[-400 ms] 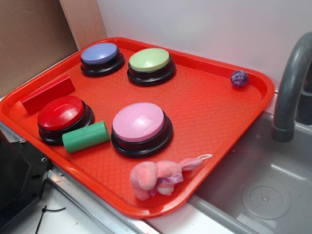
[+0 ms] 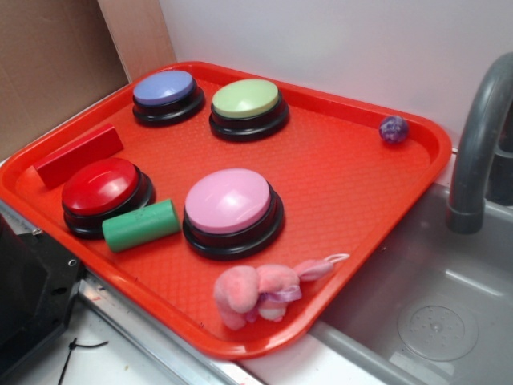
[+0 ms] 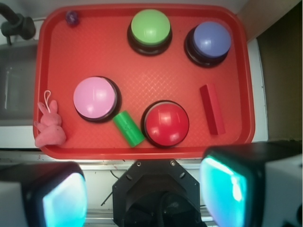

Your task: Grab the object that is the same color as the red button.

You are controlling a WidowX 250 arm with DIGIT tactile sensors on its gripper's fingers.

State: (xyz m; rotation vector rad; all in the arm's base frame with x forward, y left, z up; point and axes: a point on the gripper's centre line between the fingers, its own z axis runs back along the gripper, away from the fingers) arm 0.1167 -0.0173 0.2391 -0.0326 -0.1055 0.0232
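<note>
Red block (image 3: pixel 211 109) beside red button (image 3: pixel 166 123)

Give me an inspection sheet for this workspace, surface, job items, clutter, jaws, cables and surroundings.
Surface: red tray with a textured floor, lying beside a sink.
Job's things: red block lies flat near the tray's edge, apart from the red button; nothing on top of it.
Clutter: green cylinder touching the red button's base; pink button, green button, blue button, pink plush bunny at the rim, small purple ball in a corner.
Grippers: gripper high above the tray's near edge, jaws wide apart, holding nothing.
Cables: black cable tie on the counter.
Surroundings: grey faucet, sink basin, cardboard panel behind.
</note>
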